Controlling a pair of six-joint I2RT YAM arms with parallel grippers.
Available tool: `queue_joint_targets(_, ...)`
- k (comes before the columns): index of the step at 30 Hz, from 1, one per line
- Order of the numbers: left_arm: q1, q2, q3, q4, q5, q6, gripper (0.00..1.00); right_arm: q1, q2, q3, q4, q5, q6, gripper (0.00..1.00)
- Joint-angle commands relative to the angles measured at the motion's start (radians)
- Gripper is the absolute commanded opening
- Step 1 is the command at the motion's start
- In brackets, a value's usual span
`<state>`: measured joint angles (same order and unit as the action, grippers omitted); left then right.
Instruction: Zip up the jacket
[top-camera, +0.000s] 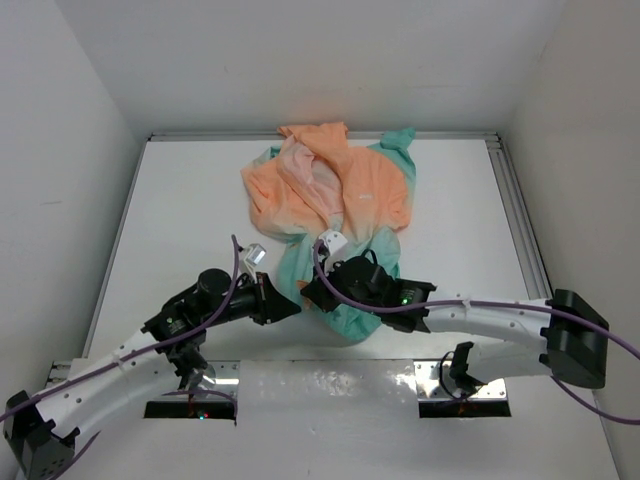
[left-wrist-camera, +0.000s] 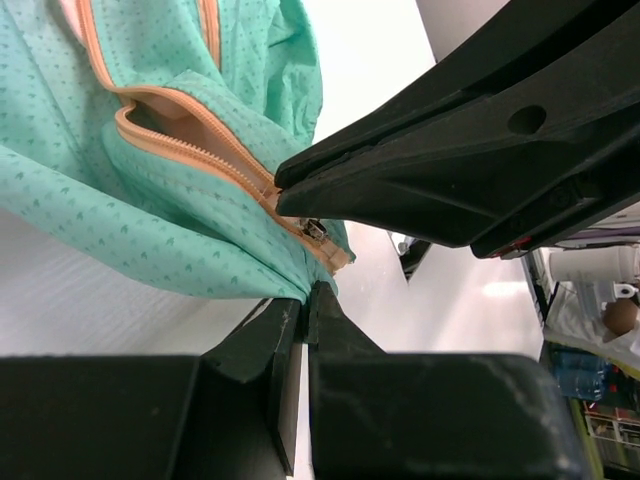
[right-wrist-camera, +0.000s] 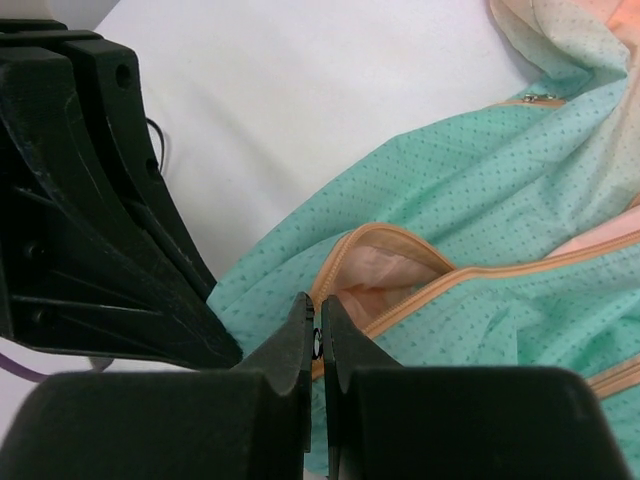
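The jacket (top-camera: 340, 200) lies crumpled at the table's middle back, its peach top far and its mint-teal bottom near. My left gripper (top-camera: 292, 309) is shut on the teal hem (left-wrist-camera: 290, 285) at the zipper's bottom end. My right gripper (top-camera: 308, 292) is right beside it, shut on the small metal zipper pull (left-wrist-camera: 313, 228). In the right wrist view my right gripper (right-wrist-camera: 318, 315) pinches the pull low on the orange zipper (right-wrist-camera: 380, 235), which gapes open above it over pale pink lining (right-wrist-camera: 385, 280). My left gripper (left-wrist-camera: 305, 300) holds the hem just under the right fingers (left-wrist-camera: 420, 170).
White walls close in the table on the left, back and right. A metal rail (top-camera: 515, 210) runs along the table's right edge. A shiny mount plate (top-camera: 330, 385) spans the near edge between the arm bases. The left gripper's body (right-wrist-camera: 100, 250) fills the left of the right wrist view.
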<state>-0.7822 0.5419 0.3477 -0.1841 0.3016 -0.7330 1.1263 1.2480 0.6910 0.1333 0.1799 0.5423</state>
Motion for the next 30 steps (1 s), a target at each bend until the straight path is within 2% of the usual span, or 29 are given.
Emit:
queue_joint_targets(1,-0.011,-0.022,0.051,-0.081,0.106,0.043,0.0,-0.066,-0.019,-0.047,-0.038,0.181,-0.03,0.0)
queue_joint_targets(3,-0.011,-0.02,0.056,-0.123,0.055,0.04,0.0,-0.066,-0.021,-0.059,-0.038,0.188,-0.027,0.0)
queue_joint_targets(5,-0.012,-0.005,0.066,-0.161,0.004,0.032,0.0,-0.068,-0.028,-0.085,-0.002,0.12,0.004,0.0)
queue_joint_targets(8,-0.011,0.016,0.057,-0.134,-0.01,0.017,0.17,-0.062,-0.022,-0.123,0.052,0.047,0.039,0.0)
queue_joint_targets(9,-0.011,0.03,0.042,-0.12,0.008,0.008,0.29,-0.054,-0.021,-0.145,0.086,0.037,0.057,0.0)
queue_joint_targets(11,-0.011,0.046,0.025,-0.074,0.04,-0.008,0.38,-0.042,-0.016,-0.156,0.1,0.027,0.073,0.0)
queue_joint_targets(17,-0.012,0.055,-0.064,0.03,0.089,-0.087,0.4,-0.013,-0.015,-0.189,0.158,0.036,0.131,0.0)
queue_joint_targets(20,-0.064,0.055,-0.153,0.151,0.082,-0.182,0.4,-0.008,0.01,-0.208,0.201,0.027,0.188,0.0)
queue_joint_targets(24,-0.169,0.059,-0.211,0.285,-0.079,-0.319,0.4,0.024,0.019,-0.231,0.256,0.053,0.24,0.0)
queue_joint_targets(30,-0.273,0.067,-0.377,0.5,-0.182,-0.508,0.42,0.052,-0.007,-0.301,0.284,0.105,0.35,0.0)
